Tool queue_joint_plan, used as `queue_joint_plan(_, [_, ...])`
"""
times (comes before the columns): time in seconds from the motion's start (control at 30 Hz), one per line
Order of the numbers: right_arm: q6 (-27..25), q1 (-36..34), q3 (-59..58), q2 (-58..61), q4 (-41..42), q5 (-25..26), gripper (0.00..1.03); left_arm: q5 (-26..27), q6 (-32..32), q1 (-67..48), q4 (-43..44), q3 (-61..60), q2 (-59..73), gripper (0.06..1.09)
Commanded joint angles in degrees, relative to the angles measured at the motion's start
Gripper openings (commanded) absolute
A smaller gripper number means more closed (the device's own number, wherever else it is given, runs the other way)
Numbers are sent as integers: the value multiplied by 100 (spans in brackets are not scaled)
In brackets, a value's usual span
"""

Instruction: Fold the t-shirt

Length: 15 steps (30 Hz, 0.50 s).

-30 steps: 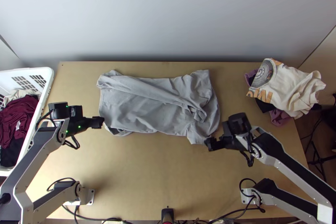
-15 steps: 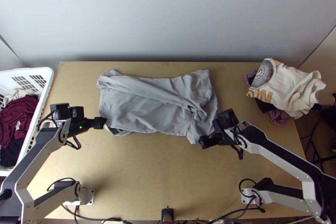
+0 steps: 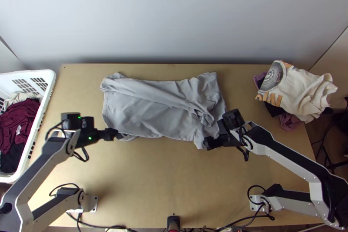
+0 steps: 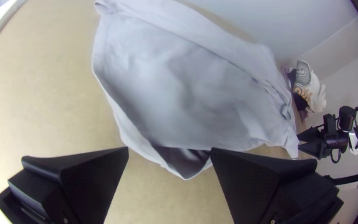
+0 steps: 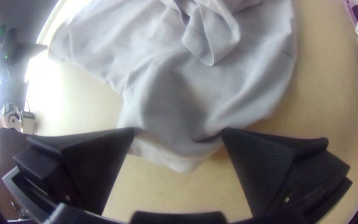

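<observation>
"Hands?"

"Black left hand (image 4: 169, 149), black right hand (image 5: 178, 130): both wide open, gripping nothing."

"Grey cloth t-shirt (image 3: 148, 112)?"

"Probably light, floppy; pinch its near corners through all layers. It lies toward the light wooden tabletop (image 3: 174, 175)'s far edge."

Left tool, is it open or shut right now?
Open. In its wrist view, the left tool has its two fingers well apart, a corner of the shirt showing in the gap.
</observation>
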Motion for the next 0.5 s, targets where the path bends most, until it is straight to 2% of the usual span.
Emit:
queue_joint_plan(0.0, [16,-26,37,18,-2,6,99,-20,-665,-773,234,-296,-69,102])
queue_joint_plan(0.47, [16,-61,116,9,-2,6,99,-803,-797,-1019,682,-551,-25,102])
